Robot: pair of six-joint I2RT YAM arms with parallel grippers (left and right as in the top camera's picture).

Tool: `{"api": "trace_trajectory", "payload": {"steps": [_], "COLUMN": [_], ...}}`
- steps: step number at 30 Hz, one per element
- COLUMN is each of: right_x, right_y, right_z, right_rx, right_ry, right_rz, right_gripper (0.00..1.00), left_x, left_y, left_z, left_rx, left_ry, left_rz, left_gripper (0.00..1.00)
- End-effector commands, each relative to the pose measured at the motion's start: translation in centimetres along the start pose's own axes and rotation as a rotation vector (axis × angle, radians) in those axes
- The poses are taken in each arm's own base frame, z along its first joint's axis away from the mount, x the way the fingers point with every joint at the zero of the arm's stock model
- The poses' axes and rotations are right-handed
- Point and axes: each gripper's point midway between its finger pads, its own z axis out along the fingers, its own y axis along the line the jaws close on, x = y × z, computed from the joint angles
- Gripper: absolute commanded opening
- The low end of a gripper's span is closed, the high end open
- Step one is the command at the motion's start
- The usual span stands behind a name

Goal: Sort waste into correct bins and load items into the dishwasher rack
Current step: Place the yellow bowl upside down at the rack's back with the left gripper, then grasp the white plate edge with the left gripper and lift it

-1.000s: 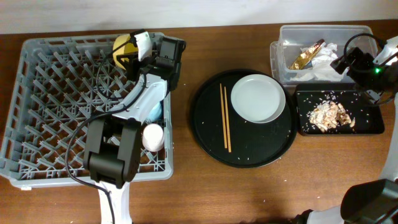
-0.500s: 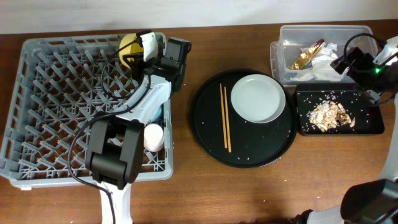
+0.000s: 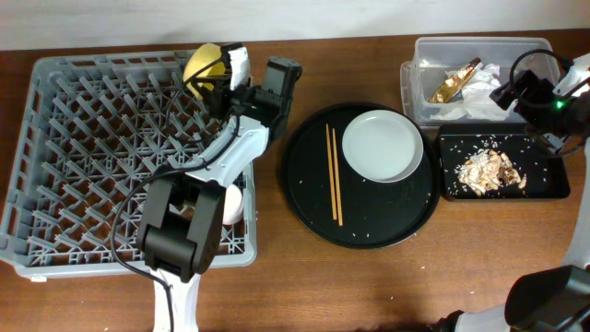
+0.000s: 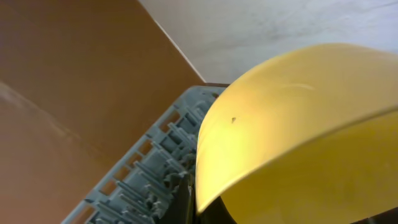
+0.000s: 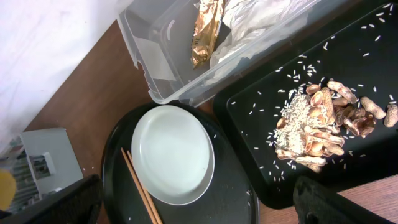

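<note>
Holding round yellow bowl (image 3: pixel 204 65) over far rim of large grey lattice-walled dishwasher rack (image 3: pixel 83 157).
Left gripper (image 3: pixel 223 72) clamped on bowl, which is tilted on edge; open pegs lie below and leftward. Right gripper (image 3: pixel 512 92) fingers apart, beside clear plastic rectangular tub (image 3: pixel 479 41).

Soft, even room light, with sharpness uneven across the views.
Overhead is bright and crisp, only faint short shadows on the table (image 3: pixel 304 286) beside the rack (image 3: pixel 83 138). Right wrist view: gold wrapper (image 5: pixel 207 28) glinting, plate (image 5: pixel 173 154) clean and sharp, bottom corners dark and blurred. Left wrist view: the yellow bowl (image 4: pixel 298 124) fills the right half of the frame, soft, out of focus, its lower face in shade.
</note>
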Motion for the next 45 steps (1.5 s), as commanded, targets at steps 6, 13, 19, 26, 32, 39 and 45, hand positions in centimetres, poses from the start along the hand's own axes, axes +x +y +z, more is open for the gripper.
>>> {"api": "trace_trajectory", "payload": {"steps": [6, 13, 19, 26, 32, 39, 45], "right_x": [-0.3, -0.3, -0.3, -0.3, -0.3, -0.3, -0.3], "right_y": [0.3, 0.3, 0.3, 0.3, 0.3, 0.3, 0.3], "right_z": [-0.6, -0.6, -0.6, -0.6, -0.6, -0.6, -0.6], "right_rx": [0.002, 0.002, 0.002, 0.002, 0.002, 0.002, 0.002], "right_ry": [-0.020, -0.020, -0.020, -0.020, -0.020, -0.020, -0.020], "right_rz": [-0.021, -0.021, -0.021, -0.021, -0.021, -0.021, -0.021], "right_gripper": [0.98, 0.98, 0.98, 0.98, 0.99, 0.98, 0.99], "left_x": [1.8, 2.0, 2.8, -1.0, 2.8, 5.5, 6.1], "left_y": [-1.4, -2.8, -5.7, -7.0, -5.8, -8.2, -15.7], "left_z": [1.4, 0.8, -3.6, -9.9, -23.0, -30.3, -31.4], "left_rx": [0.011, 0.088, 0.247, 0.697, 1.484, 1.688, 1.688], "left_ry": [0.024, 0.026, 0.003, 0.007, 0.363, 0.532, 0.627], "left_rz": [0.058, 0.069, 0.183, 0.114, 0.160, 0.153, 0.331], "left_gripper": [0.00, 0.01, 0.57, 0.76, 0.78, 0.69, 0.61]}}
